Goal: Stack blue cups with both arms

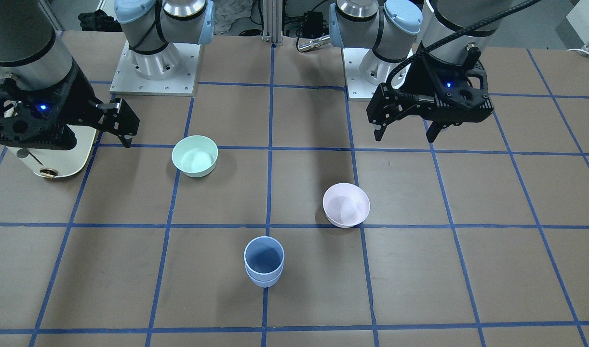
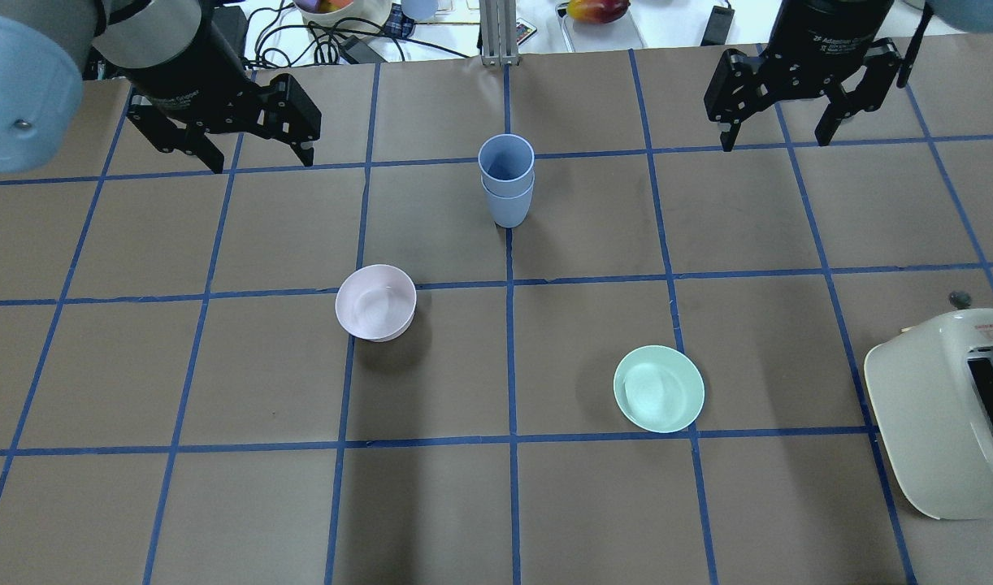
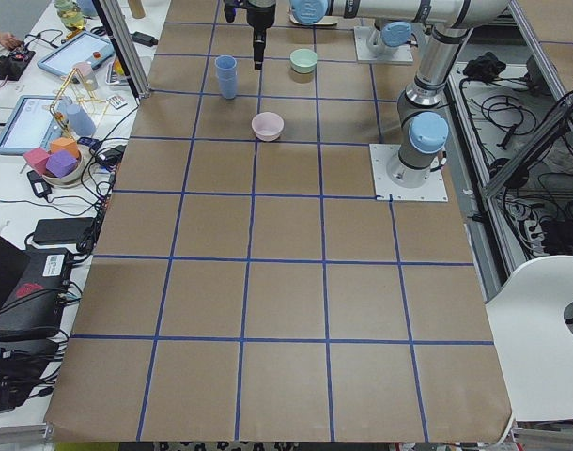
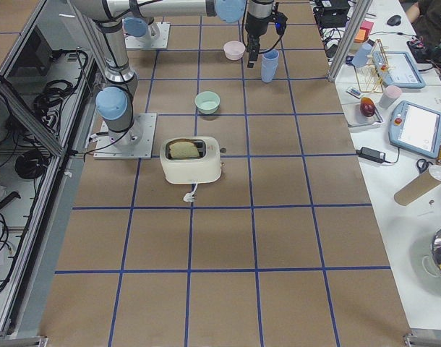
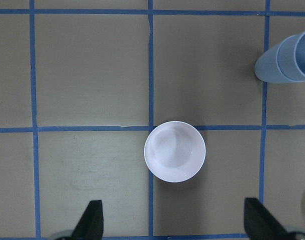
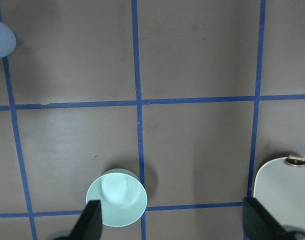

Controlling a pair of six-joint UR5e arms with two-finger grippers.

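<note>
The two pale blue cups (image 2: 506, 179) stand nested, one inside the other, upright on the table's centre line toward the far side; they also show in the front view (image 1: 264, 260) and at the right edge of the left wrist view (image 5: 287, 62). My left gripper (image 2: 261, 162) hangs open and empty above the table, to the left of the stack and apart from it. My right gripper (image 2: 773, 142) hangs open and empty, far to the right of the stack. In the front view the left gripper (image 1: 404, 138) is at the upper right.
A pale pink bowl (image 2: 375, 302) sits left of centre, under the left wrist camera (image 5: 175, 151). A mint green bowl (image 2: 658, 388) sits right of centre. A cream toaster (image 2: 943, 406) stands at the right edge. Clutter lies beyond the table's far edge.
</note>
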